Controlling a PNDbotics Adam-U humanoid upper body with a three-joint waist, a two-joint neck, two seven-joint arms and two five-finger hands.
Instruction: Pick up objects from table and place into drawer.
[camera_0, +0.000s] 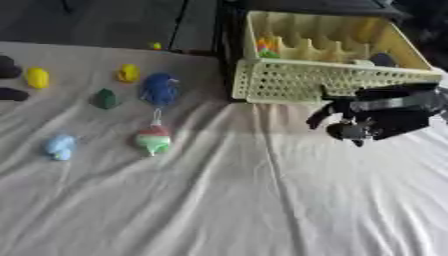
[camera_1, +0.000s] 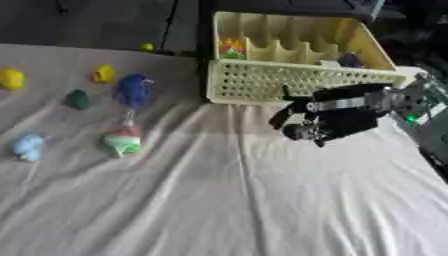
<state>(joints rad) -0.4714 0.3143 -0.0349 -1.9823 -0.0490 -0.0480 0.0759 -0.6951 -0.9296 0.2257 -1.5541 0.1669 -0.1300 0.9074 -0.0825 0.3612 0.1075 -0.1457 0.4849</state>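
On the counter, right side: the right robot hand (camera_1: 319, 122) hangs just in front of the yellow basket (camera_0: 306, 82), above the white cloth (camera_0: 262, 200).
Right robot hand, state: its fingers (camera_1: 282, 118) curl downward, and I cannot tell if something is between them.
Left robot hand: its dark fingers show at the left edge of the left eye view.
Yellow basket: it stands at the far right of the counter, with a perforated front wall and dividers inside.
Inside the basket: a small colourful thing (camera_0: 267, 48) sits in a far left compartment; a dark thing (camera_1: 352, 60) lies near the right wall. Both are too blurred to name.
Things on the cloth, left side: a blue fuzzy toy (camera_0: 160, 89), a green toy (camera_0: 106, 98), a small yellow toy (camera_0: 129, 73), a light blue toy (camera_0: 59, 146), and a red, white and green toy (camera_0: 154, 139) with a thin string at its top.
Cut off: the left hand's fingers at the left edge of the left eye view are only partly seen.
Difference between views: a second yellow toy (camera_0: 37, 78) is whole in the left eye view but cut by the edge in the right eye view; the right eye view shows more of the right arm, with a small green light (camera_1: 409, 119).
Far edge: a tiny yellow thing (camera_0: 157, 46) lies there, well apart from the other toys.
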